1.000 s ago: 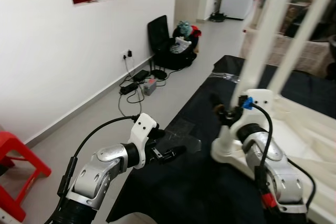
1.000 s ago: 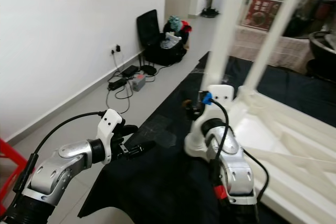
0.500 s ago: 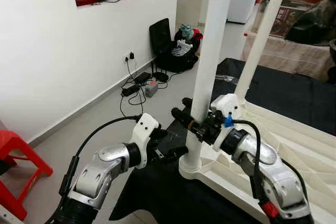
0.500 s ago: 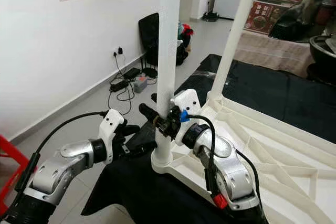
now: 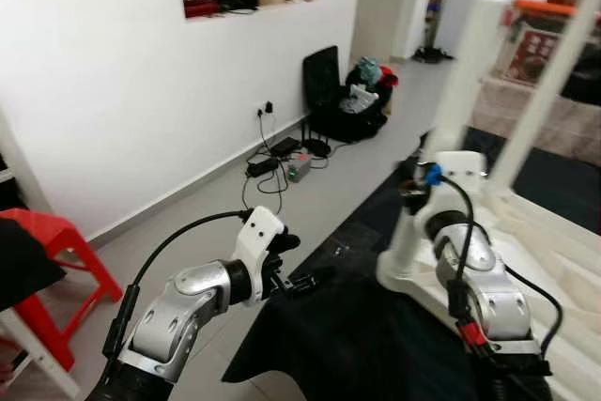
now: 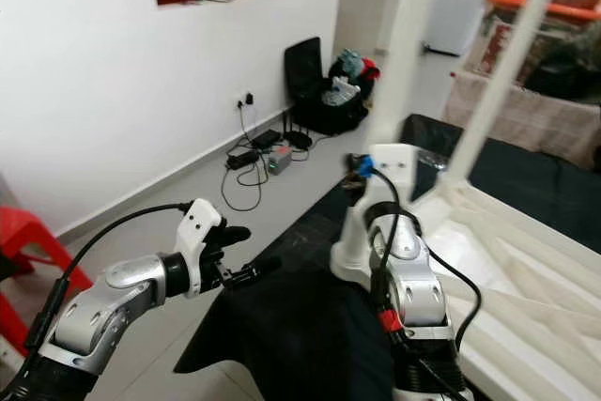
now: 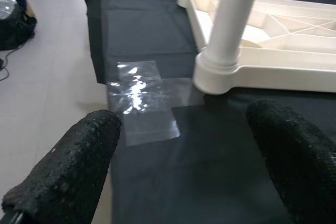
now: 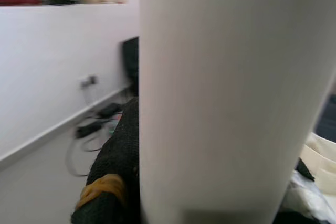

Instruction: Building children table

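We see right gripper [image 6: 362, 185] clamped on white table leg [image 6: 399, 63]; left gripper [image 5: 315, 279] spread wide over black mat [image 7: 157, 182].

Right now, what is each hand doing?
Left hand: open, empty, hovering over the black mat.
Right hand: closed around the near white table leg.

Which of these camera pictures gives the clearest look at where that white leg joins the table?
The left wrist view: the table leg stands in its round socket at the corner of the upside-down table, sharp and unblocked. The eye views blur it behind the right gripper. The right wrist view shows bare leg up close.
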`<state>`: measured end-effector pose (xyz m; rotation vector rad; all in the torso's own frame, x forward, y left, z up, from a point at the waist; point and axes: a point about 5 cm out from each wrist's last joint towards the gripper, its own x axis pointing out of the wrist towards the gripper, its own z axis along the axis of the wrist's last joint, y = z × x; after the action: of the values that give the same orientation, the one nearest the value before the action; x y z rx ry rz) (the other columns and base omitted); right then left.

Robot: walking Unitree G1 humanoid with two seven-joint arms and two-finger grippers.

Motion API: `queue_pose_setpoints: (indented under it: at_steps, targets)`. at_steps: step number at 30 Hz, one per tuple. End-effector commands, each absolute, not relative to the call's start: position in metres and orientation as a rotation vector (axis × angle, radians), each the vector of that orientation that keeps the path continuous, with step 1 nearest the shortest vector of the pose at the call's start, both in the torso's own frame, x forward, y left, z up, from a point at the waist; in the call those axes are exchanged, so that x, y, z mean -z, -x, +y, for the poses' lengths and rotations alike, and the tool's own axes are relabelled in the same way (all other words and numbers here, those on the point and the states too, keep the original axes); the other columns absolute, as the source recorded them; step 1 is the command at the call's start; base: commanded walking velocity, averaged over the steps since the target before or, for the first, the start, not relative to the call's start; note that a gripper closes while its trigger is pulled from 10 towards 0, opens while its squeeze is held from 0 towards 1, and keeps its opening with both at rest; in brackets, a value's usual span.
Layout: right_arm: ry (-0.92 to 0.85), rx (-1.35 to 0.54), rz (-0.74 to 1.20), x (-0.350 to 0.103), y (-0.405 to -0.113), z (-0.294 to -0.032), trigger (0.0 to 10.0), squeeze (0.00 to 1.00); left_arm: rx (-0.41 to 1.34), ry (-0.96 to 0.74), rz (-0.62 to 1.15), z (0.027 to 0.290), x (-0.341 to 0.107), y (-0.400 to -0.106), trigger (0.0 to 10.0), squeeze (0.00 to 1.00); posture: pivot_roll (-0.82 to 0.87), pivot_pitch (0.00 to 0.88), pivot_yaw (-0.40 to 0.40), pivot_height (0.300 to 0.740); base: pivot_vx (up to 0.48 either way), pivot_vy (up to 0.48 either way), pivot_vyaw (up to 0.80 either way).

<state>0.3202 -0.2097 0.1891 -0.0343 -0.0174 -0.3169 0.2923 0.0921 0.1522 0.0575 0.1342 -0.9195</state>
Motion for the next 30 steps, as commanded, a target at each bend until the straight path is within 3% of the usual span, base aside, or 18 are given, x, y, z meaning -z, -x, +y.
queue_pose_setpoints:
  at_steps: [1, 9, 10, 11, 13, 14, 15, 16, 17, 20, 22, 27, 28, 29, 30]
  targets:
    - [0.075, 0.53, 0.198, -0.145, -0.303, -0.243, 0.0, 0.0, 0.921, -0.07, 0.134, 0.092, -0.153, -0.293, 10.0, 0.0, 0.07, 0.0, -0.081, 0.74, 0.0, 0.0, 0.0]
    - [0.052, 0.517, 0.226, -0.137, -0.298, -0.233, 0.0, 0.0, 0.908, -0.071, 0.119, 0.093, -0.157, -0.299, 10.0, 0.0, 0.07, 0.0, -0.077, 0.74, 0.0, 0.0, 0.0]
    - [0.022, 0.485, 0.228, -0.135, -0.301, -0.23, 2.2, 0.0, 0.902, -0.068, 0.118, 0.094, -0.156, -0.299, 10.0, 0.0, 0.07, 0.0, -0.078, 0.74, 0.0, 0.0, 0.0]
    - [-0.038, 0.41, 0.156, -0.145, -0.306, -0.22, 10.0, 0.0, 0.902, -0.064, 0.121, 0.094, -0.155, -0.297, 10.0, 0.0, 0.07, 0.0, -0.076, 0.74, 0.0, 0.0, 0.0]
    - [-0.066, 0.369, 0.086, -0.155, -0.309, -0.215, 10.0, 0.0, 0.903, -0.062, 0.124, 0.094, -0.154, -0.296, 10.0, 0.0, 0.07, 0.0, -0.076, 0.74, 0.0, 0.0, 0.0]
    - [-0.072, 0.319, 0.034, -0.164, -0.312, -0.21, 10.0, 0.77, 0.905, -0.063, 0.126, 0.094, -0.153, -0.295, 10.0, 0.0, 0.07, 0.0, -0.078, 0.74, 0.0, 0.0, 0.0]
    - [-0.072, 0.319, 0.034, -0.164, -0.312, -0.21, 10.0, 0.77, 0.905, -0.063, 0.126, 0.094, -0.153, -0.295, 10.0, 0.0, 0.07, 0.0, -0.078, 0.74, 0.0, 0.0, 0.0]
    - [-0.102, 0.259, -0.002, -0.173, -0.315, -0.205, 10.0, 1.0, 0.905, -0.063, 0.126, 0.094, -0.153, -0.296, 10.0, 0.0, 0.07, 0.0, -0.077, 0.74, 0.0, 0.0, 0.0]
    - [-0.09, 0.14, -0.062, -0.185, -0.318, -0.197, 10.0, 0.0, 0.904, -0.063, 0.124, 0.095, -0.154, -0.297, 10.0, 0.0, 0.07, 0.0, -0.076, 0.74, 0.0, 0.0, 0.0]
    - [-0.109, -0.026, -0.118, -0.2, -0.318, -0.185, 10.0, 0.0, 0.904, -0.064, 0.122, 0.095, -0.155, -0.298, 10.0, 0.0, 0.07, 0.0, -0.073, 0.74, 0.0, 0.0, 0.0]
    - [-0.108, -0.375, -0.214, -0.223, -0.307, -0.162, 10.0, 0.0, 0.909, -0.068, 0.118, 0.095, -0.156, -0.299, 10.0, 0.0, 0.08, 0.0, -0.074, 0.74, 0.0, 0.0, 0.0]
    - [-0.074, -0.645, -0.244, -0.231, -0.291, -0.146, 10.0, 0.0, 0.911, -0.069, 0.114, 0.095, -0.157, -0.298, 10.0, 0.0, 0.08, 0.0, -0.078, 0.74, 0.0, 0.0, 0.0]
    - [-0.039, -0.731, -0.242, -0.231, -0.286, -0.141, 9.2, 0.0, 0.911, -0.069, 0.112, 0.094, -0.157, -0.298, 10.0, 0.0, 0.09, 0.0, -0.083, 0.74, 0.0, 0.0, 0.0]
    - [-0.016, -0.781, -0.238, -0.23, -0.284, -0.139, 5.3, 0.0, 0.91, -0.069, 0.111, 0.095, -0.158, -0.297, 10.0, 0.0, 0.09, 0.0, -0.09, 0.74, 0.0, 0.0, 0.0]
    - [-0.008, -0.802, -0.234, -0.228, -0.284, -0.138, 3.6, 0.0, 0.908, -0.068, 0.11, 0.095, -0.158, -0.297, 10.0, 0.0, 0.1, 0.0, -0.091, 0.74, 0.0, 0.0, 0.0]
